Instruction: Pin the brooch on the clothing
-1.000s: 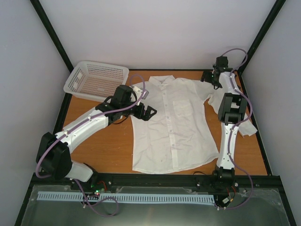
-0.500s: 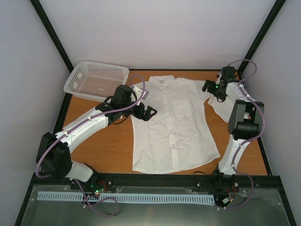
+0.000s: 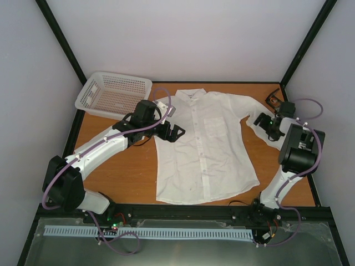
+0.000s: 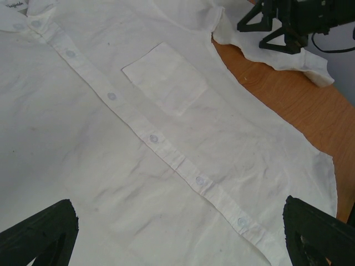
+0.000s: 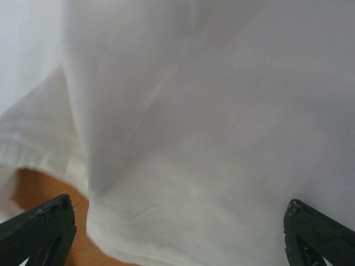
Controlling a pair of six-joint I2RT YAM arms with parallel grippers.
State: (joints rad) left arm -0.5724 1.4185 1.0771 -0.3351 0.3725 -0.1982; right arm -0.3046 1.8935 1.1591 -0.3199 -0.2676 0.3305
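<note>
The white shirt [image 3: 202, 147] lies flat and face up on the table, collar at the far end. Its chest pocket [image 4: 165, 77] and button row [image 4: 153, 138] show in the left wrist view. The brooch shows in no view. My left gripper [image 3: 175, 133] is open and empty, high over the shirt's left side; in its own view [image 4: 177, 205] the fingers stand wide apart above the button placket. My right gripper [image 3: 264, 122] is open over the shirt's right sleeve [image 3: 260, 128]; its own view [image 5: 177, 202] is filled by white cloth, with nothing between the fingers.
A white perforated basket [image 3: 113, 94] stands at the back left. A small black open-frame cube [image 3: 273, 100] sits at the back right corner, just beyond the right gripper. Bare orange table [image 3: 125, 166] shows left of the shirt. Black frame rails edge the table.
My right arm has swung back from the far right corner toward me and to the right, its gripper now lower over the sleeve, uncovering the black cube. The left arm has not moved.
</note>
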